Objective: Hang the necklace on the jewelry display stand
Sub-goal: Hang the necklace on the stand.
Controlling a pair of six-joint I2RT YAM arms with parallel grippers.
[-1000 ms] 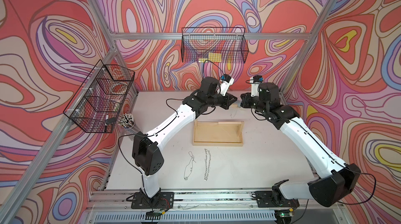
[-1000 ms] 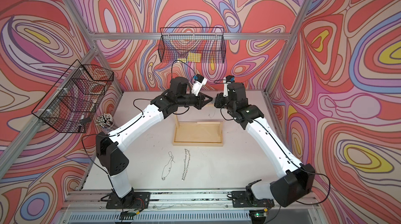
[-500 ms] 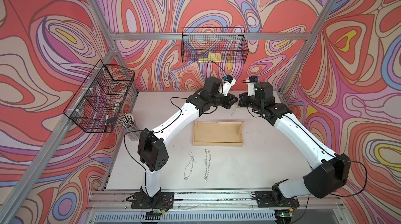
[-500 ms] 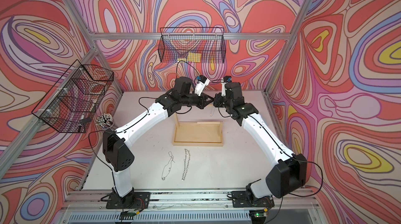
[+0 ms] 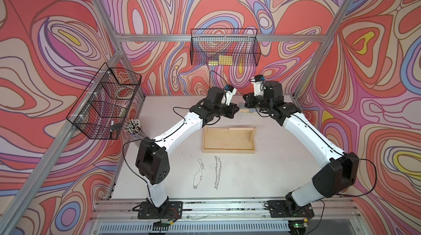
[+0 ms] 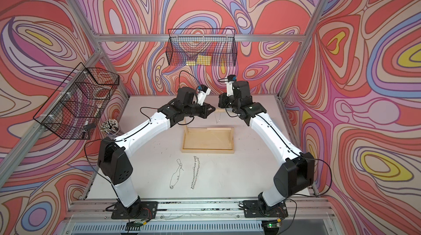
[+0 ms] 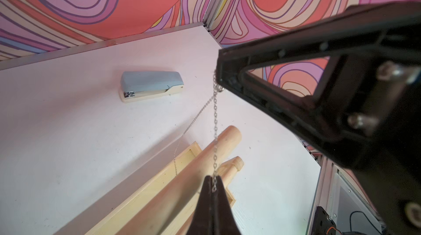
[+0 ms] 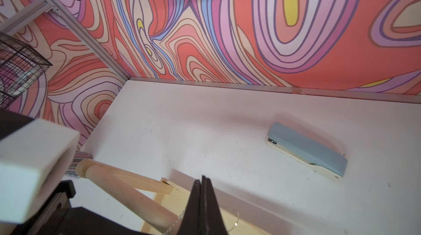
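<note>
The necklace (image 7: 214, 117), a fine silver chain, runs taut between my two grippers at the right end of the top crossbar (image 7: 200, 167) of the jewelry display stand (image 5: 227, 151). That is upper centre in both top views, and the slack dangles beside the bar. Over the last second both grippers edged leftward in frame, so I judge the loop is being threaded on, not yet hung. The left gripper (image 7: 213, 185) and right gripper (image 8: 201, 188) are each pinched tight on the chain.

- The left pincer (image 5: 237, 109) and right pincer (image 5: 246, 103) crowd the jewelry display stand's (image 5: 227, 150) crossbar (image 7: 193, 177), with a necklace (image 7: 214, 117) stretched between them.
- Behind the stand lies a stapler (image 7: 151, 86); the table (image 5: 273, 177) to its right is bare.
- Two loose chains (image 5: 218, 172) lie just before it.
</note>
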